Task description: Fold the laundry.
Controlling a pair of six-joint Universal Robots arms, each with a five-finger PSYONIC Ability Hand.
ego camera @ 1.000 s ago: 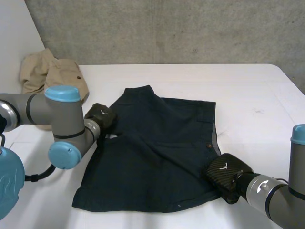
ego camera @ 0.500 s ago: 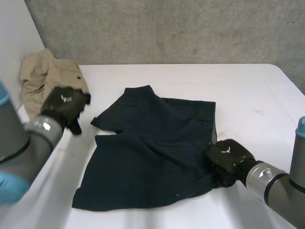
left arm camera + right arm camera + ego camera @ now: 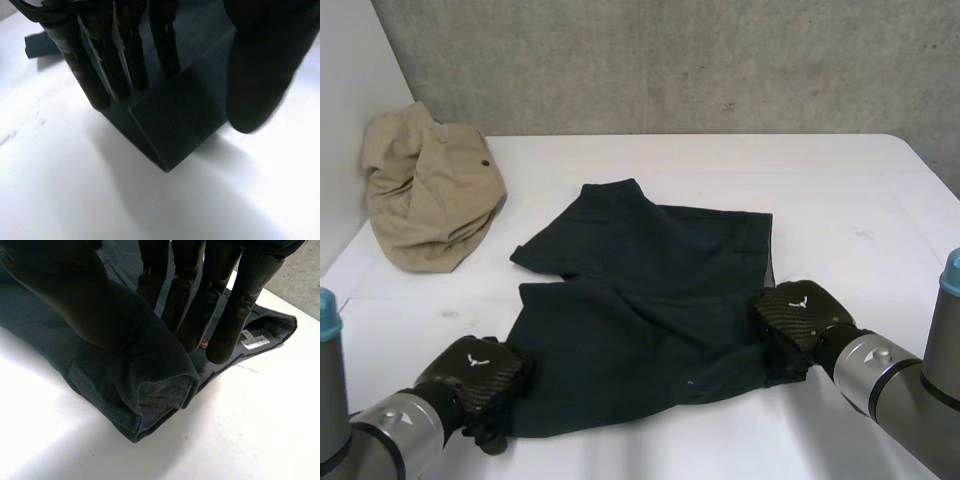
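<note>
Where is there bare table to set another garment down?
Bare table right of the dark shorts and behind them. Crowded: beige garment in the far left corner; left hand and right hand gripping the shorts' near corners.

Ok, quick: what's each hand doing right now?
Left hand: shut on a corner of the shorts.
Right hand: shut on the shorts' edge.

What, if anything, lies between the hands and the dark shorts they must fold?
Nothing visible. The left hand and right hand each grip a near corner of the shorts; the tan garment lies apart.
</note>
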